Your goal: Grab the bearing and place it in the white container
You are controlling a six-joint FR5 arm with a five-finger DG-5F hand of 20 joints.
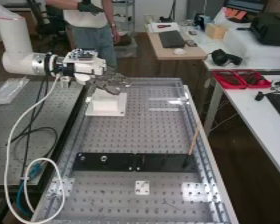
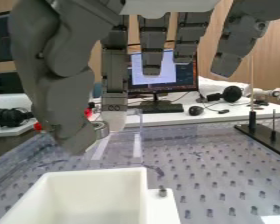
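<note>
Pinching one bearing (image 2: 101, 130) between thumb and one finger, a grey hand (image 1: 111, 82) hangs above one white container (image 2: 97, 177).
A gap separates the bearing from the container's rim below the fingertips; the other fingers hang spread, well apart from two black plates (image 1: 119, 165) on the perforated bench (image 1: 114, 200).

We are in a lab. In the high view, we see a robot arm (image 1: 17, 40) at ten o'clock and a table full of holes (image 1: 147, 137) at six.
</note>
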